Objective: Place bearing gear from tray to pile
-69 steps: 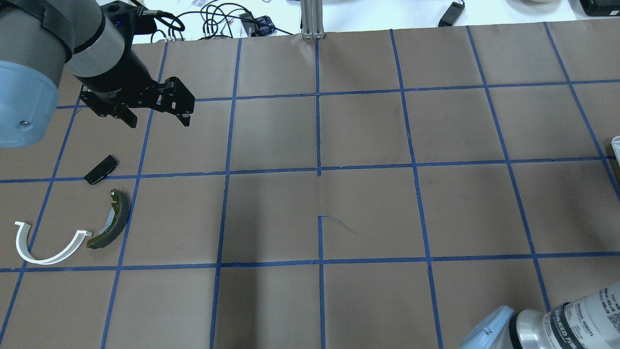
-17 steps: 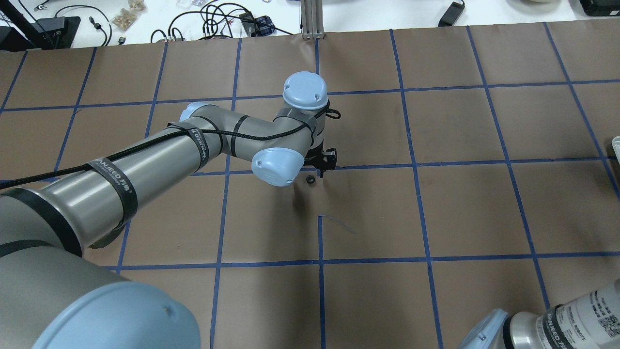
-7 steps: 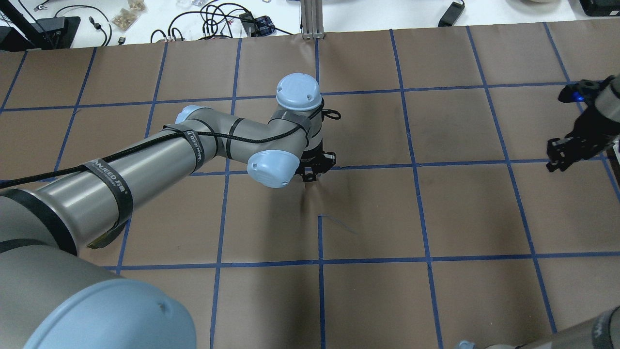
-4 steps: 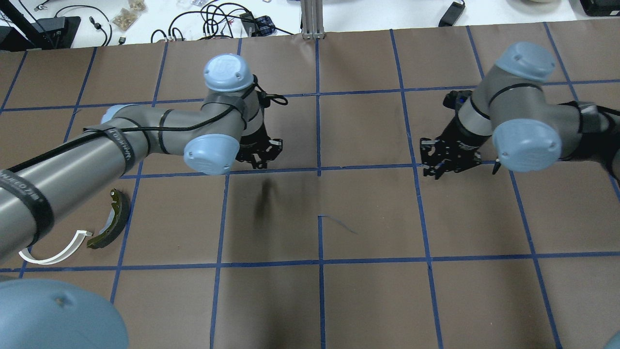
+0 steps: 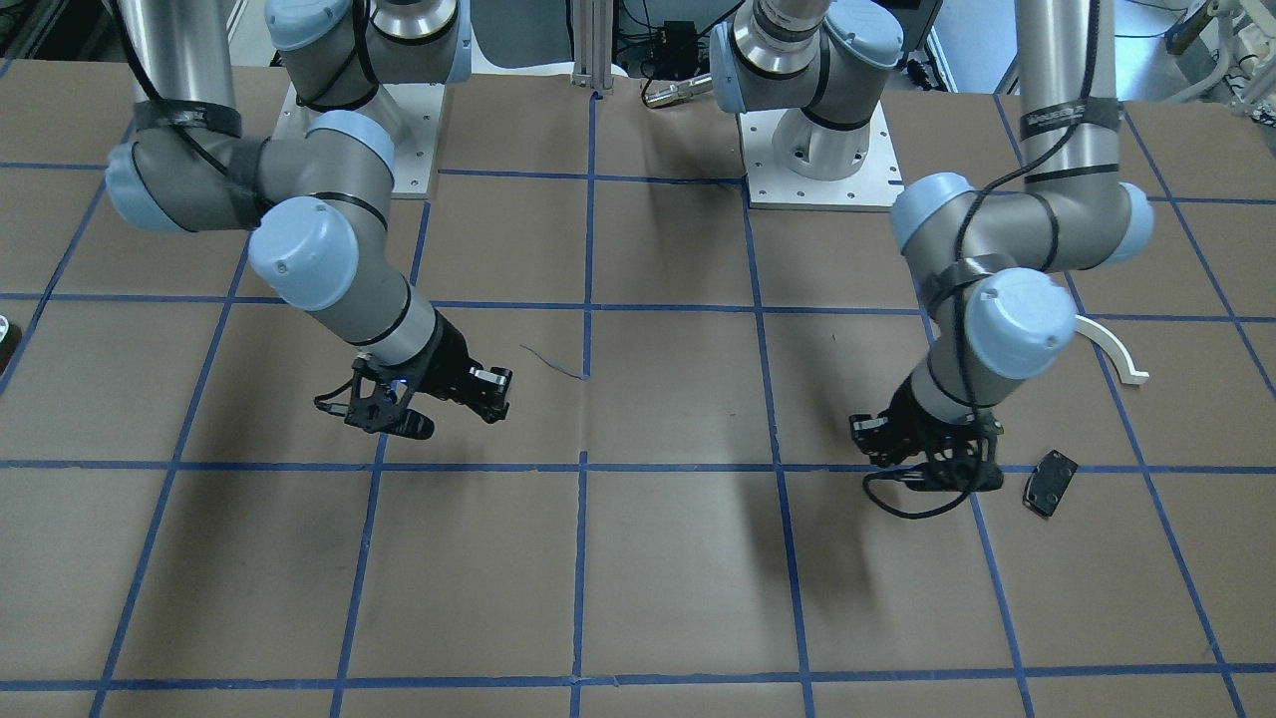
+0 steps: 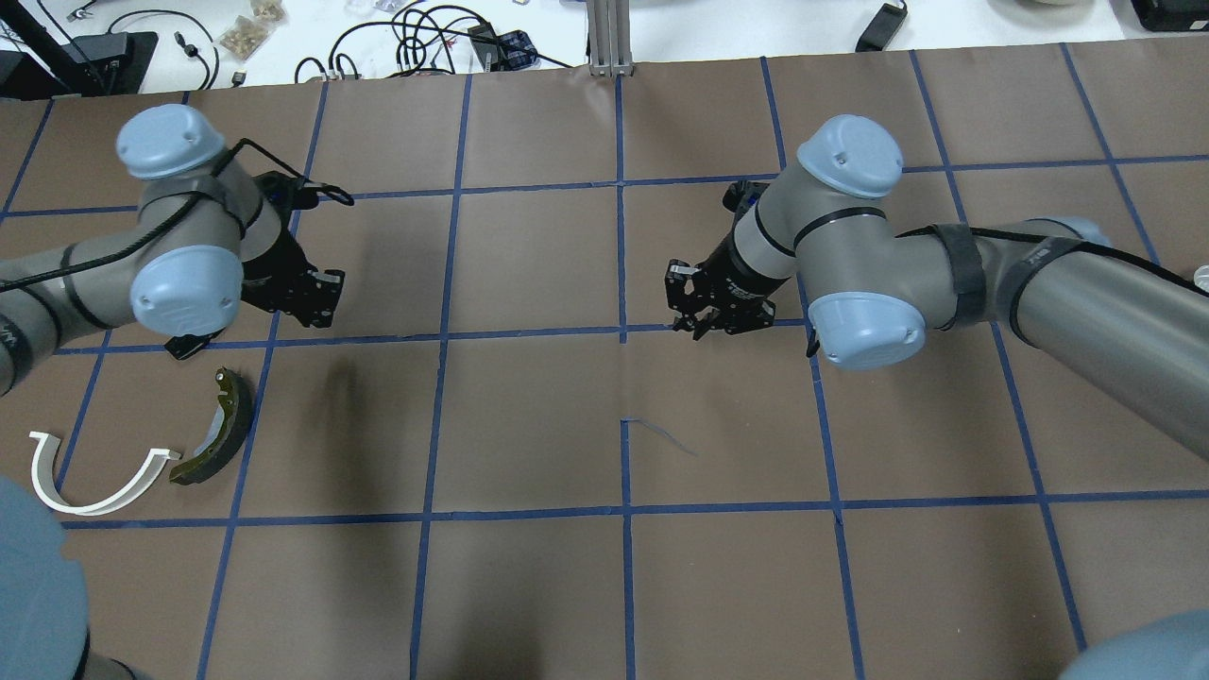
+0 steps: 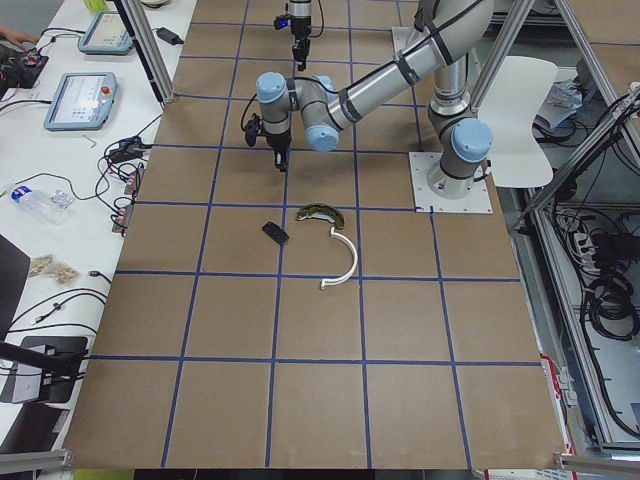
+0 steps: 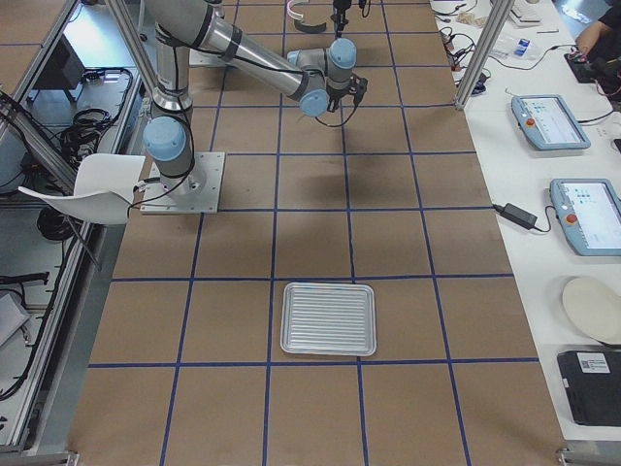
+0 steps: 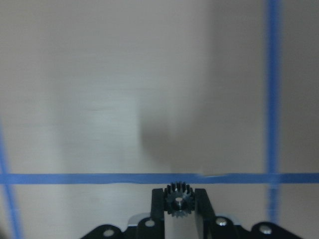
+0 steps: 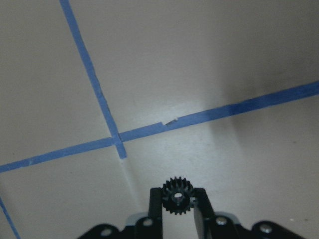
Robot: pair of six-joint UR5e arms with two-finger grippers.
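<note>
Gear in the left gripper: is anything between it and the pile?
Nothing visible. The left gripper holds the gear over bare paper, beside the black plate, brake shoe and white arc.

left pincer (image 9: 178, 194) nipping a gear (image 9: 178, 200), right pincer (image 10: 176, 193) nipping a second gear (image 10: 175, 196)

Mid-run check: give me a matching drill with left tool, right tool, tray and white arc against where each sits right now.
Things:
1. left tool
2. right tool
3. tray
4. white arc

Places and states:
A. silver, lying flat at the table end on the robot's right
B. shut on a small gear, near the centre tape crossing
C. one end by the olive brake shoe
D. shut on a small gear, close to the black plate

Pairs: 1-D, 2-B, 3-A, 4-C.
</note>
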